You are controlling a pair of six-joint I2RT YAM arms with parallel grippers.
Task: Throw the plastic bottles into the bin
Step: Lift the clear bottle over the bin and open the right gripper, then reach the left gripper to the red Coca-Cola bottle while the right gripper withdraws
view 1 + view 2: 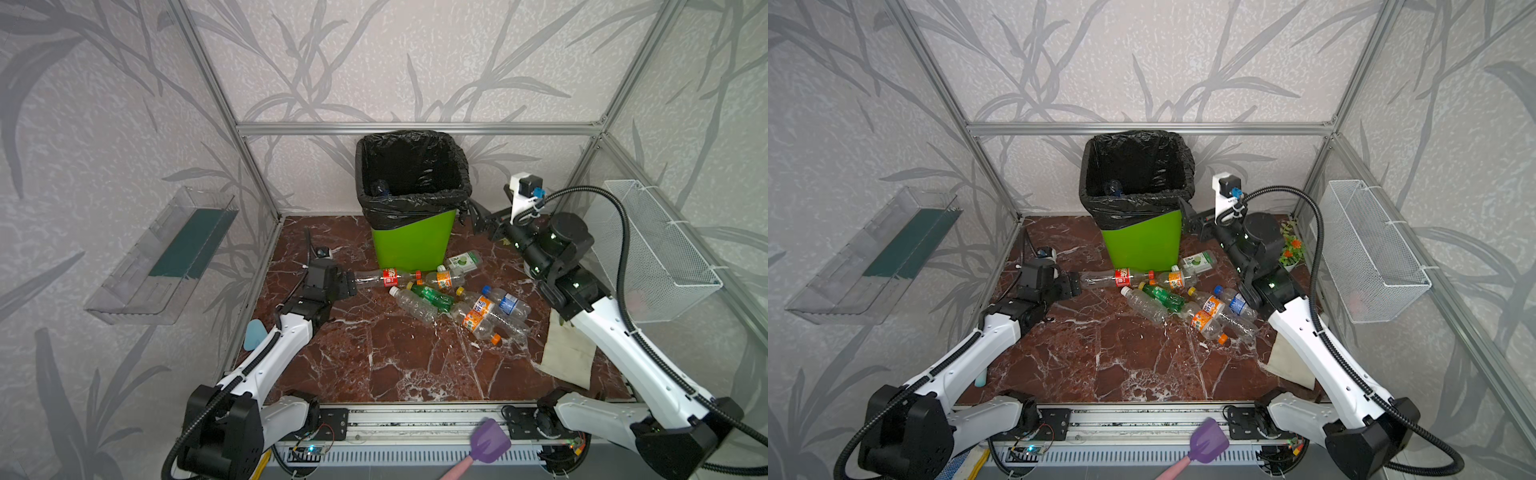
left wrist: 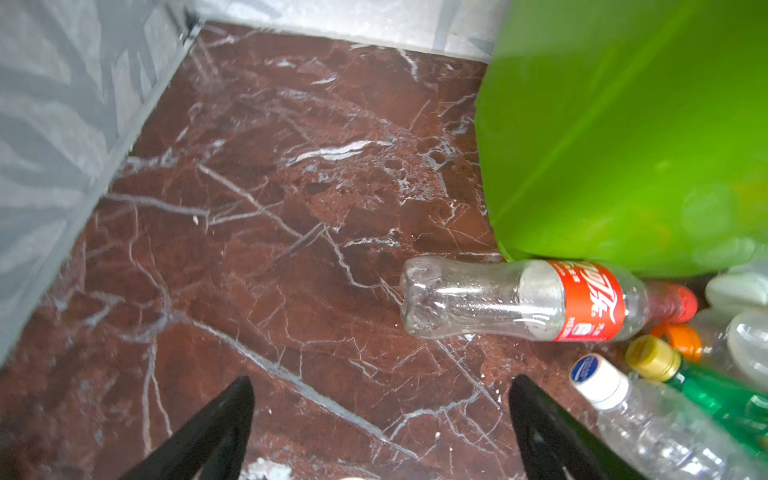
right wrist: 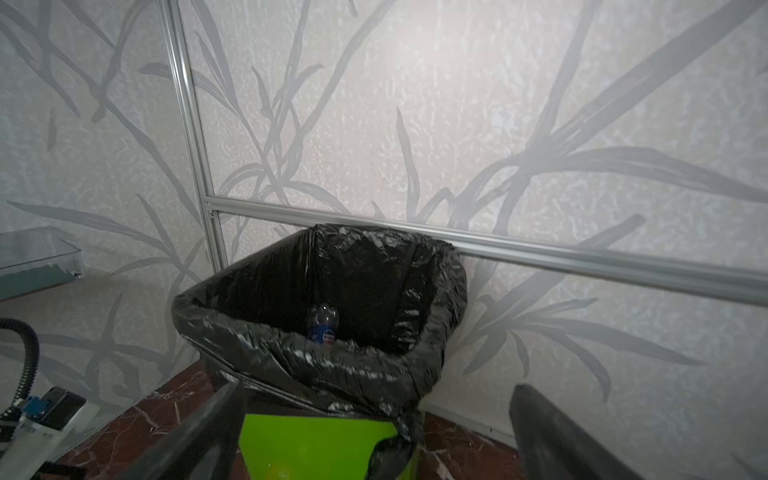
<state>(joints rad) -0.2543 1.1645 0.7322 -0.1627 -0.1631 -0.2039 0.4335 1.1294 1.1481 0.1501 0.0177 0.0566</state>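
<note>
The lime-green bin (image 1: 411, 241) with its black bag stands at the back middle, and one blue-labelled bottle (image 3: 324, 326) lies inside. A clear bottle with a red label (image 1: 384, 277) lies on the floor at the bin's foot. My left gripper (image 1: 351, 284) is open just off this bottle's base (image 2: 424, 299), with nothing between its fingers. Several more plastic bottles (image 1: 457, 303), one of them green (image 1: 434, 296), lie heaped to the right of it. My right gripper (image 1: 471, 216) hangs open and empty beside the bin's right rim (image 3: 440, 291).
On the left wall hangs a clear tray (image 1: 162, 257), on the right wall a white mesh basket (image 1: 660, 253). A cloth (image 1: 569, 353) lies under the right arm. A small plant (image 1: 1292, 249) stands behind it. A purple spatula (image 1: 488, 442) lies on the front rail.
</note>
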